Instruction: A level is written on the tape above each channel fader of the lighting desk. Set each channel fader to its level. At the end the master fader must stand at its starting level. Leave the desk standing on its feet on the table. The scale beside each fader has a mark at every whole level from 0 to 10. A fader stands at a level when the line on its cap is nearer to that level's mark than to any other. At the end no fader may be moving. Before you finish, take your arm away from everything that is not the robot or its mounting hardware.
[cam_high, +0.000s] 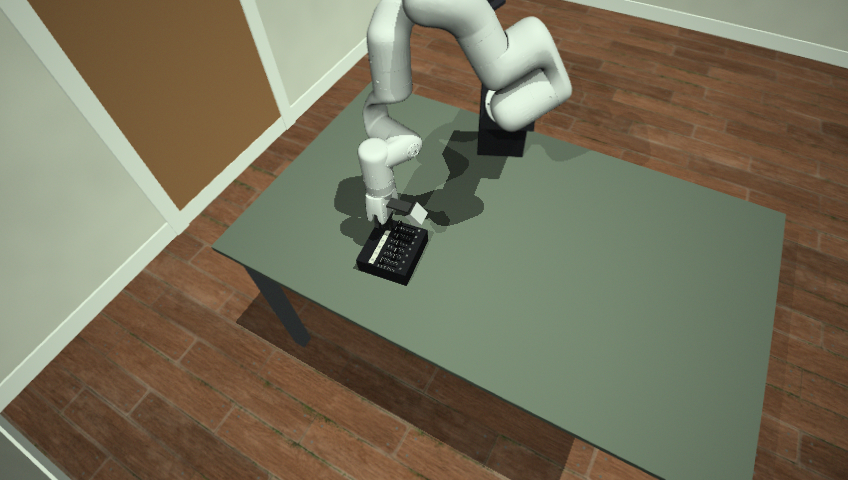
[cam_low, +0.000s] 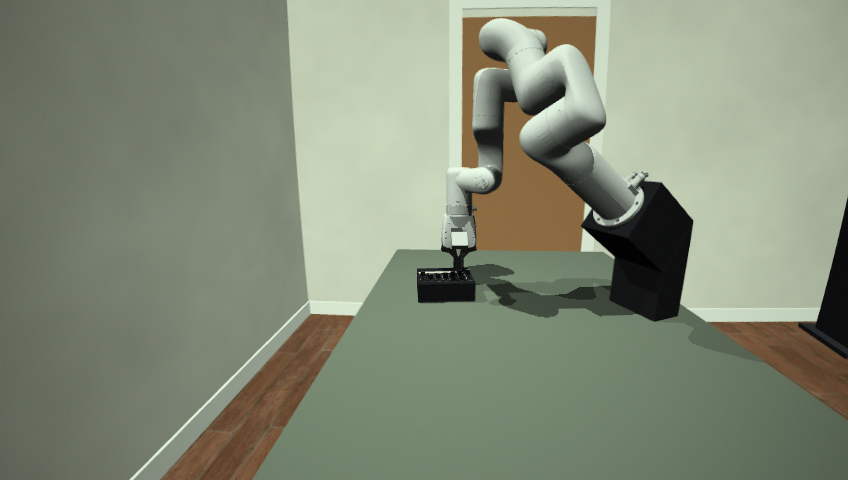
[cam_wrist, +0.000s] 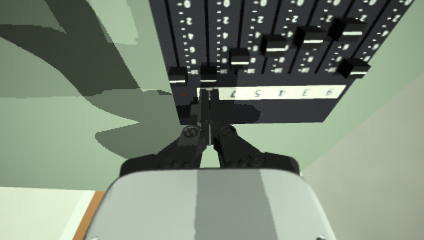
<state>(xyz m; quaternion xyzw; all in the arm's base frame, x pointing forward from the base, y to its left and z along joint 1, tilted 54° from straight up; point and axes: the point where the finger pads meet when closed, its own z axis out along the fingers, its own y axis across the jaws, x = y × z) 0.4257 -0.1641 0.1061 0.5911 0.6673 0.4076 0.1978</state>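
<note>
Desk (cam_high: 392, 255) sits left of centre from above, my gripper (cam_high: 380, 224) at its upper corner. Exterior view: same, centre frame. Wrist view: jaws clenched on nothing beside a fader cap (cam_wrist: 208, 74); overshooting could bump the neighbouring cap (cam_wrist: 177, 75).

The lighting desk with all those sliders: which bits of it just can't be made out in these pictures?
- Wrist view: the shut gripper covers the first figure on the tape.
- Wrist view: the scales' far ends are cut off by the top edge.
- Top view: the lighting desk is too small to read figures or cap lines.
- Exterior view: only the desk's side wall and a thin strip of its top show; its feet cannot be seen.
</note>
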